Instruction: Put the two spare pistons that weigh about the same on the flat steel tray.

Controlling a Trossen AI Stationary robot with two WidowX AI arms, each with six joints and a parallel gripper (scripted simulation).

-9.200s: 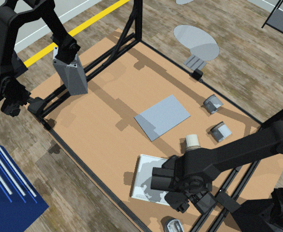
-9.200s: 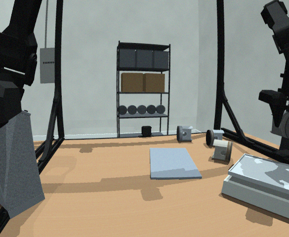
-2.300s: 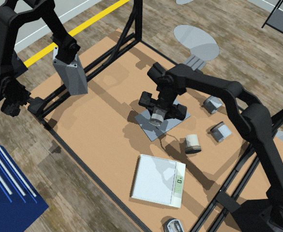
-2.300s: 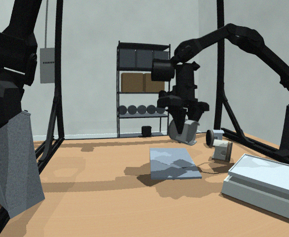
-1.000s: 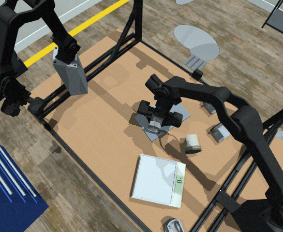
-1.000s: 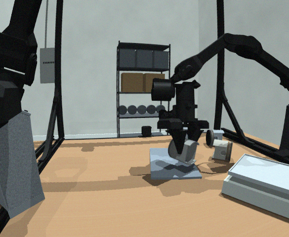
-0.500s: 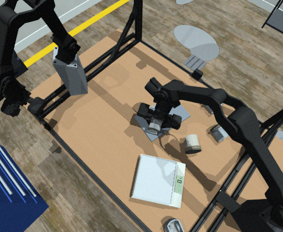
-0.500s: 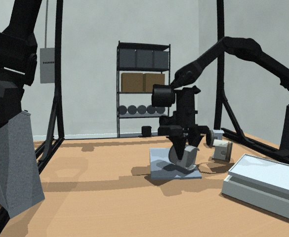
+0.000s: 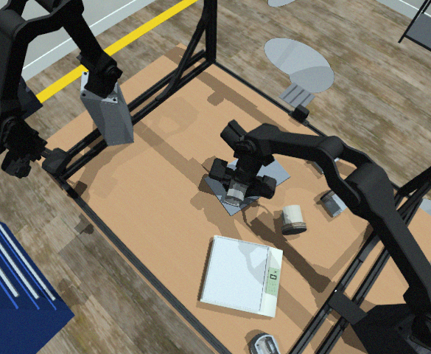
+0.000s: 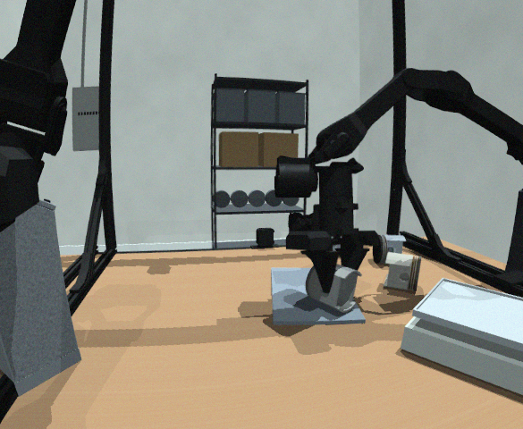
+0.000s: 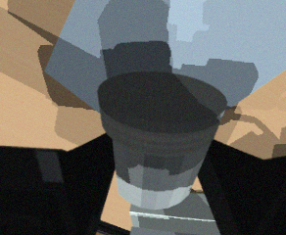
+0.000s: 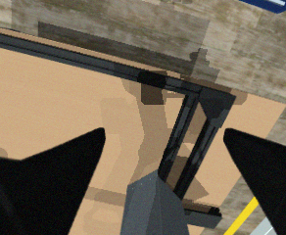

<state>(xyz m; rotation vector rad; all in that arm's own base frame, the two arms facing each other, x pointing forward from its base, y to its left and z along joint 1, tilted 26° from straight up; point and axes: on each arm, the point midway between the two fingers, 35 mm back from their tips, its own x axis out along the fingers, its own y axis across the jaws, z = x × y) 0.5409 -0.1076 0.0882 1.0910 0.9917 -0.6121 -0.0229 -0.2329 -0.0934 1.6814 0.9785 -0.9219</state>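
Note:
The flat steel tray (image 9: pixel 279 172) (image 10: pixel 289 277) (image 11: pixel 261 29) lies on the bench. My left gripper (image 9: pixel 238 192) (image 10: pixel 341 279) (image 11: pixel 154 134) is shut on a tilted piston (image 9: pixel 235 195) (image 10: pixel 345 288) (image 11: pixel 158 103), low over the tray's near corner in the exterior view; whether the piston rests on it I cannot tell. In the top view, one piston (image 9: pixel 292 217) (image 10: pixel 402 274) stands beside the tray, another piston (image 9: pixel 334 203) lies farther right, a piston (image 9: pixel 319 167) is partly hidden by my left arm, and one piston (image 9: pixel 265 346) is at the bottom edge. My right gripper (image 12: pixel 164 133) is open and empty, away from the tray.
A white scale (image 9: pixel 238 274) (image 10: pixel 478 305) showing 0 stands near the tray, with nothing on its pan. Black frame rails (image 9: pixel 143 262) edge the bench. A grey angular pedestal (image 9: pixel 112 122) (image 10: pixel 35 295) (image 12: pixel 150 211) stands at the bench's other end, near my right arm.

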